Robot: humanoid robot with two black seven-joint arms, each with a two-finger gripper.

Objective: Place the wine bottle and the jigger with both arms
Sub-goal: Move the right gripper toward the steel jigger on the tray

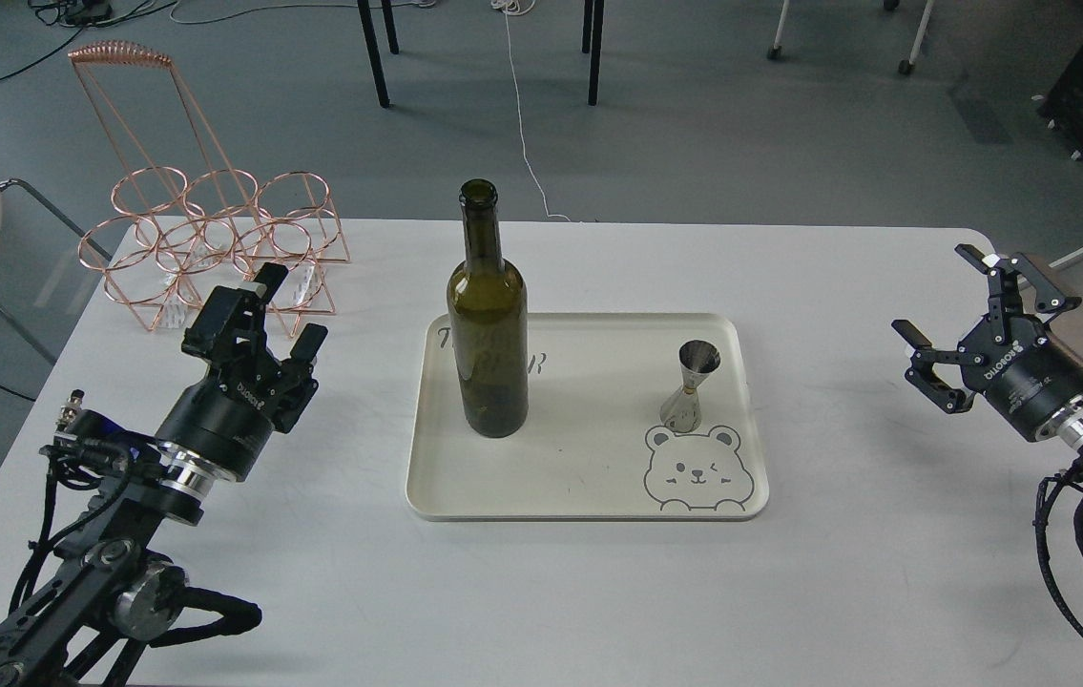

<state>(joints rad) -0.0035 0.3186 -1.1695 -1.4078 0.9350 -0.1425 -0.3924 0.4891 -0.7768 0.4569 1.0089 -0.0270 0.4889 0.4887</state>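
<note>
The dark olive-green wine bottle (488, 324) stands upright on the left part of the cream tray (589, 477). The small steel jigger (689, 385) stands upright on the tray's right part, just above a printed bear face. My left gripper (264, 310) is open and empty over the table, well left of the tray. My right gripper (966, 305) is open and empty, well right of the tray near the table's right edge.
A copper wire bottle rack (207, 239) stands at the table's back left, just behind my left gripper. The white table (846, 572) ends close to my right arm. Chair and table legs stand on the floor beyond.
</note>
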